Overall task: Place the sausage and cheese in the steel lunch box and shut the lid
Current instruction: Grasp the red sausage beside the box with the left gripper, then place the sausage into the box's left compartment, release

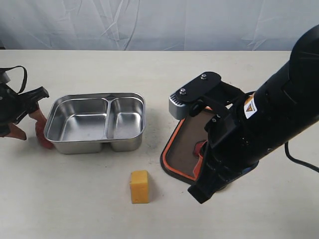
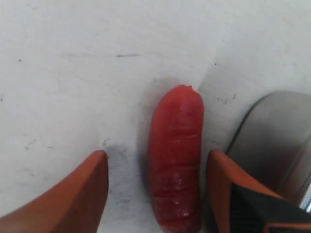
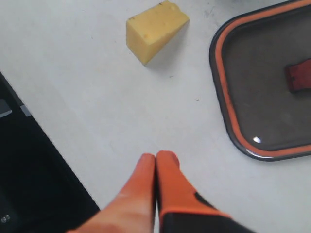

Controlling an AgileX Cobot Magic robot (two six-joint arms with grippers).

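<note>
The pale table (image 1: pixel 75 204) is carrying the steel lunch box (image 1: pixel 84 146), with the sausage (image 2: pixel 176 160) lying at its eight o'clock, the cheese (image 1: pixel 139 186) at five, and the lid (image 1: pixel 185 147) at four.

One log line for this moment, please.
left gripper open around sausage on table beside box | right gripper shut, empty, near lid | cheese on table | box empty | lid off

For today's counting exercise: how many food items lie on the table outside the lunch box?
2. The sausage lies within the open left gripper, beside the steel lunch box; the cheese sits in front of the box. The right arm may hide more.
</note>
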